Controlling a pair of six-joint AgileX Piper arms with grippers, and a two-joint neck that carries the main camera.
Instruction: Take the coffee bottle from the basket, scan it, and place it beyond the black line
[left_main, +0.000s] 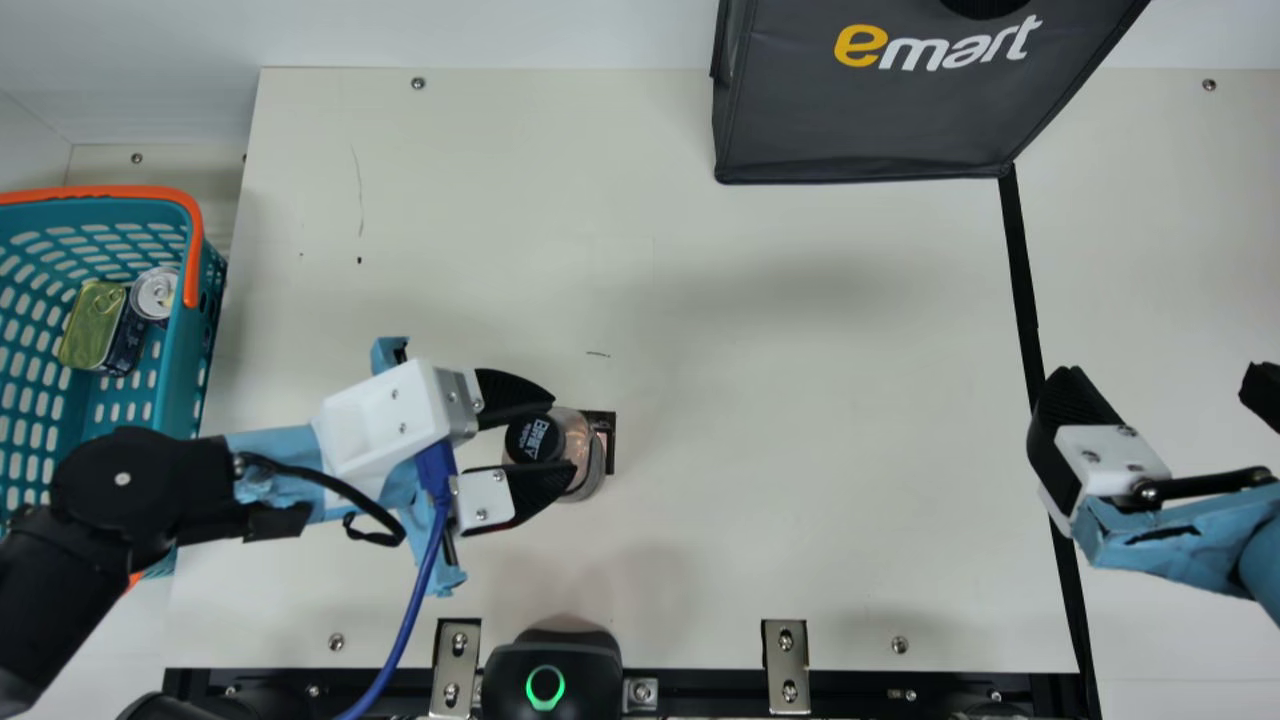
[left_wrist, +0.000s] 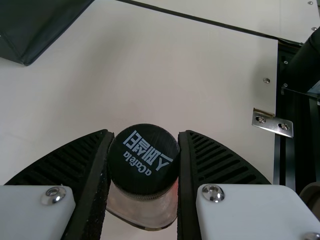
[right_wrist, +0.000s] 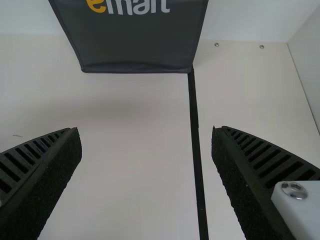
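1. L gripper (left_main: 562, 432) is hanging well L of line (left_main: 1020, 270), fingers closing in on bottle (left_main: 585, 435) from both sides, w/ a bottle-wide gap btwn them; it's holding bottle near its dark cap (left_wrist: 142, 162).
2. Bottle is sitting in that grip over tbl (left_main: 800, 400), well L of line, i.e. on line's basket side. Can't tell if its base is touching tbl.
3. R gripper (left_main: 1163, 385) is hovering at line, spreading wide & holding nothing; in R wrist view line is running btwn its fingers.
4. Scanner (left_main: 590, 665) is sitting at tbl's near edge, L of line, w/ green ring glowing.
5. Bag (left_main: 860, 120) is standing by line's far end, mostly L of it.
6. Basket (left_main: 185, 370) is standing farthest L of line, w/ tin (left_main: 92, 320) & can (left_main: 155, 293) lying inside, side by side.
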